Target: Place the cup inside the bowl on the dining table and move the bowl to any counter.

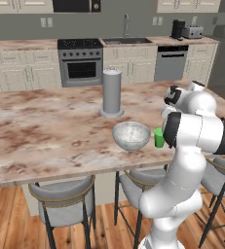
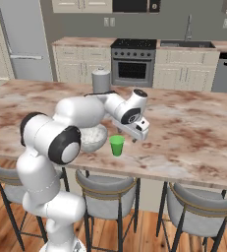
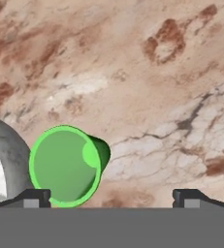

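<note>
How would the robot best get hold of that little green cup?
From above, closing the open gripper across the cup near its rim. It stands upright on the dining table with no handle, and the bowl sits close on one side, so the fingers should probably avoid that side.

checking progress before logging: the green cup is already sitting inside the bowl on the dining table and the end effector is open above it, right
Not quite. The cup stands on the dining table beside the bowl, not inside it, as the right base view shows. The end effector is indeed open above it.
</note>
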You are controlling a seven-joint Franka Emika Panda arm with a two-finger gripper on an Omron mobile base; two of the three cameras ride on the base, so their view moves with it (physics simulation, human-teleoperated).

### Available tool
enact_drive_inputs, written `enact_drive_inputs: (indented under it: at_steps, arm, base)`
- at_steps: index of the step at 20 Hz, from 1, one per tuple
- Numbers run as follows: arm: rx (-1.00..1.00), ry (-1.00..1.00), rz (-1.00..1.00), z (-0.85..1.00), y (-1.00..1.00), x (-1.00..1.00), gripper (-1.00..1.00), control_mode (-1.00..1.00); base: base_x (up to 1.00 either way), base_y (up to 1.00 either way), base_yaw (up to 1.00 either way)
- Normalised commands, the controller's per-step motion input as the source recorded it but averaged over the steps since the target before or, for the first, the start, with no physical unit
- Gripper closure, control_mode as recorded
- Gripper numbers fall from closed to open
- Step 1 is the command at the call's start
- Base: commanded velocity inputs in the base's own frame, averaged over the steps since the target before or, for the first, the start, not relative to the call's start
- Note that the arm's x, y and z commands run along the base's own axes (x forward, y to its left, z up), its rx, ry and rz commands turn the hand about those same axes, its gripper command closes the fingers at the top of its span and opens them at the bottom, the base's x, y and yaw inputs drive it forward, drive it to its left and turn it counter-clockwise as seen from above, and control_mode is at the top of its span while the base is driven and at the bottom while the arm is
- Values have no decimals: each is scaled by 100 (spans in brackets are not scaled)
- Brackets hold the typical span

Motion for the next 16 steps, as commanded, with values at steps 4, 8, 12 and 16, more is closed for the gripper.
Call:
enact_drive_inputs:
  at_steps: [4,8,12,16]
  arm:
    - [0,0,-3,-22,0,2,-100,-100]
    - [0,0,-3,-19,0,0,-100,-100]
    - [0,0,-2,-12,0,7,-100,-100]
    - [0,0,-1,0,0,16,-100,-100]
  base:
    - [0,0,0]
    - [0,0,0]
    - [0,0,0]
    - [0,0,0]
